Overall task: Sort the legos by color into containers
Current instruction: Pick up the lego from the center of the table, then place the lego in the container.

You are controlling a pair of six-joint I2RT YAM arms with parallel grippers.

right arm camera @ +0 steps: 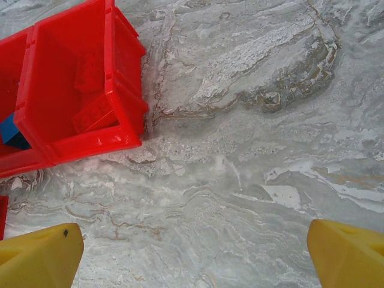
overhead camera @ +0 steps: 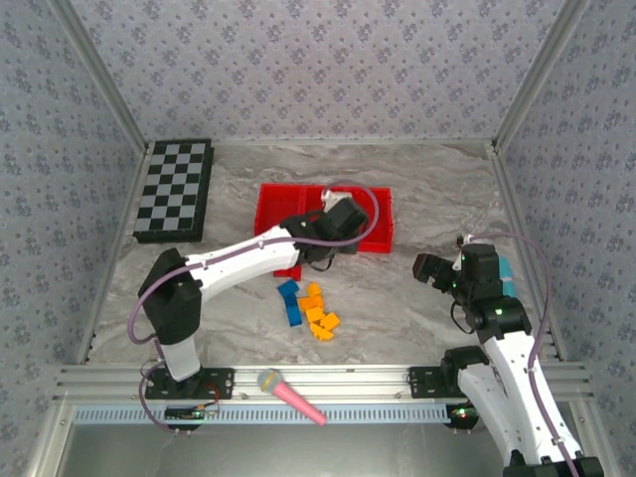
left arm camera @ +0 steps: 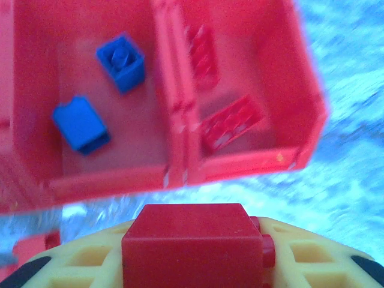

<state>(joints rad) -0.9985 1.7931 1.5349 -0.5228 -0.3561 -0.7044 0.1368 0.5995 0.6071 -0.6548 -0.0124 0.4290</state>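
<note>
Here, at the bottom centre of the left wrist view, the left end effector (left arm camera: 192,264) was clenched on a small red plastic brick (left arm camera: 191,240), below the shallow bright red plastic tray (left arm camera: 240,165). Two blue bricks (left arm camera: 123,60) lay in one compartment and red bricks (left arm camera: 231,123) in the compartment to its right. The right end effector (right arm camera: 195,252) gaped wide over the marbled bench (right arm camera: 252,150).

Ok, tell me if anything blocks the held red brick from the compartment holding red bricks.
Nothing loose does. Only the tray's near wall lies between the red brick in the left fingers and that compartment.

Bare table (overhead camera: 437,189) right of tray (overhead camera: 271,207)
</note>
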